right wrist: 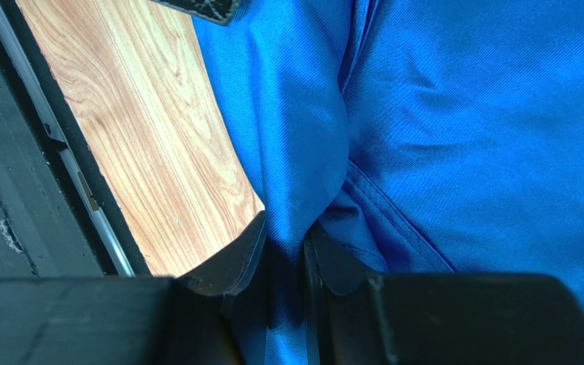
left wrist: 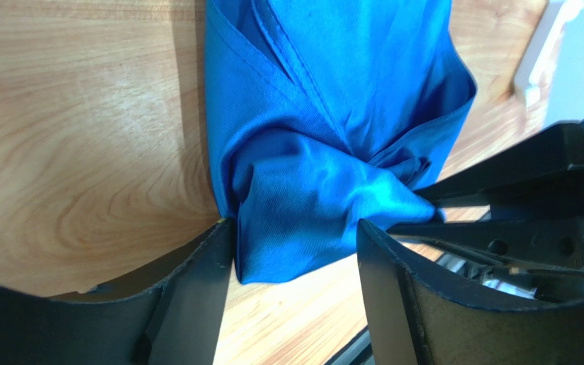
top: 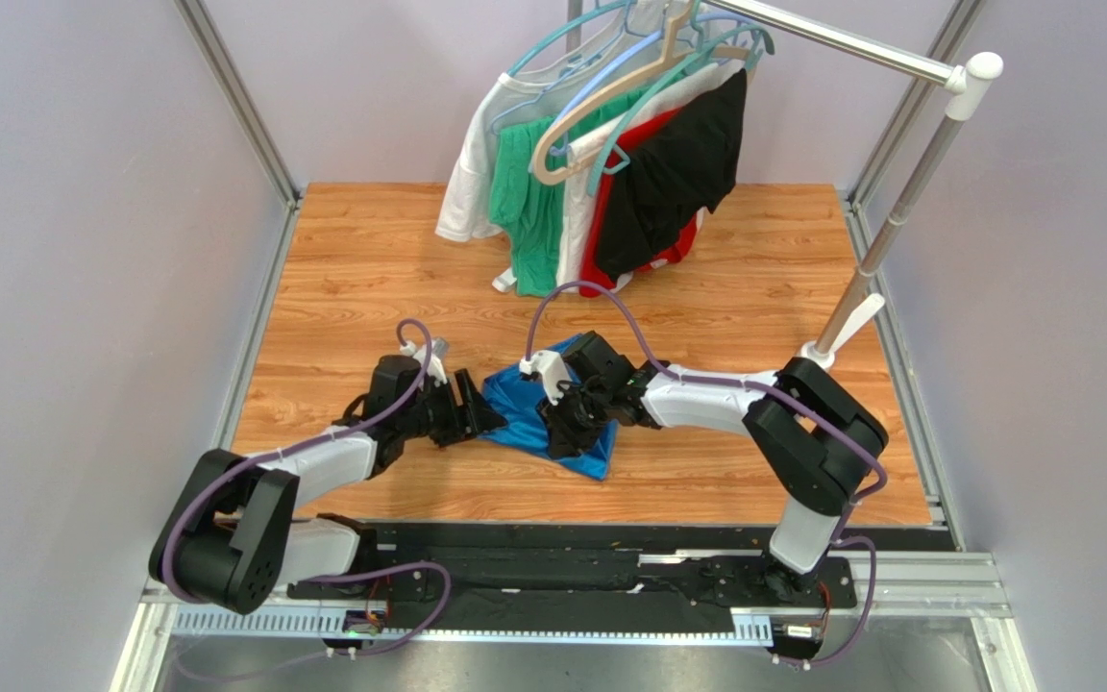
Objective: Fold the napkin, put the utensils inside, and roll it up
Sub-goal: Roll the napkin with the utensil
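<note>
The royal-blue napkin (top: 523,411) lies bunched on the wooden table between the two arms. My left gripper (top: 480,411) is at its left end. In the left wrist view the left gripper (left wrist: 295,228) stands open, and a loose corner of the napkin (left wrist: 325,137) hangs between the jaws, brushing the left finger (left wrist: 207,266). My right gripper (top: 570,428) is at the napkin's near right side. In the right wrist view the right gripper (right wrist: 285,228) is shut on a raised fold of the napkin (right wrist: 485,137). No utensils are in view.
A clothes rack with green, white, red and black garments on hangers (top: 617,159) stands at the back, its slanted pole (top: 877,245) at the right. A black rail (top: 588,541) runs along the table's near edge. The right arm's fingers (left wrist: 501,228) sit close to my left gripper.
</note>
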